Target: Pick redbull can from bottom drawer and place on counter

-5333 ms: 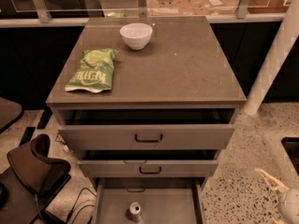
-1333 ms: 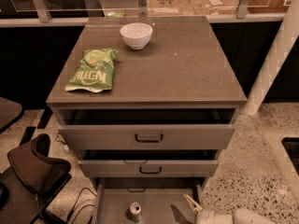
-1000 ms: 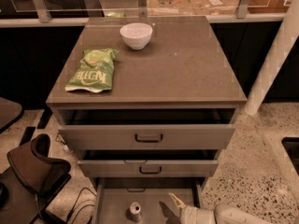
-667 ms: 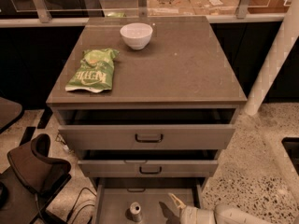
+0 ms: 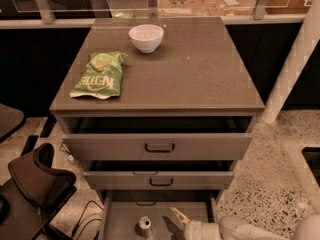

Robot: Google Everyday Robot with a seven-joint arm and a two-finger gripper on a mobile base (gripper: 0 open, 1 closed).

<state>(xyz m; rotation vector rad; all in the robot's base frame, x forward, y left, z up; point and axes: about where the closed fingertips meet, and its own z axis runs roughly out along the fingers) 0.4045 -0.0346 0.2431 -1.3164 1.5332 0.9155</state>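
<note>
The tabletop (image 5: 195,69) is matte grey-brown, faintly speckled. On it, the bowl (image 5: 146,37) is plain white and the chip bag (image 5: 98,75) green with white lettering. The bottom drawer (image 5: 120,218) is flat grey. The redbull can (image 5: 145,227) is silver-topped with a darker body. The cream-white claw (image 5: 178,219) sits just right of the can, inside that drawer.

Pincer (image 5: 179,218) right of can (image 5: 145,226) in bottom drawer (image 5: 120,218)

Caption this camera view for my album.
Gripper in the bottom drawer beside the upright can; bowl and green bag on counter.
</note>
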